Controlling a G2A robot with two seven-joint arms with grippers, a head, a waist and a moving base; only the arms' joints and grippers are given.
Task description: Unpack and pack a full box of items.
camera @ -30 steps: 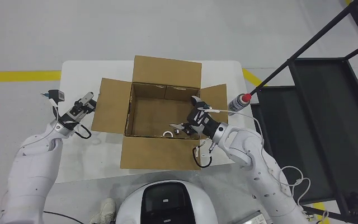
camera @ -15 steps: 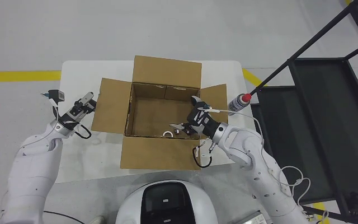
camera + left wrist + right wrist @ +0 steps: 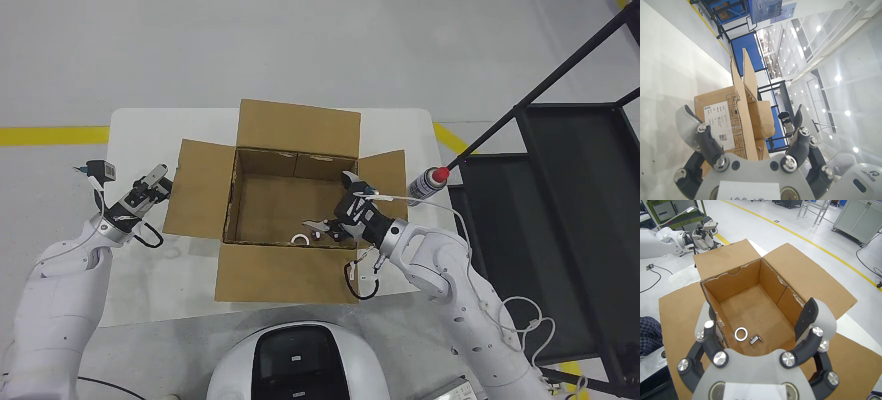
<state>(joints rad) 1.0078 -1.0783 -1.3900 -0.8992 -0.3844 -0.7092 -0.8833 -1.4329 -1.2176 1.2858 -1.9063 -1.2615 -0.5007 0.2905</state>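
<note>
Right tool (image 3: pixel 759 306) spread wide, empty, hanging over right end of box (image 3: pixel 290 205), aimed inside. Contact with box wall: cannot tell. Box open on table (image 3: pixel 140 130), all flaps out. On box floor: metal ring (image 3: pixel 741 333), with small metal part (image 3: pixel 755 339) just beside it. Left tool (image 3: pixel 743 113) wide, empty, near box's left flap, apart from it.
</note>
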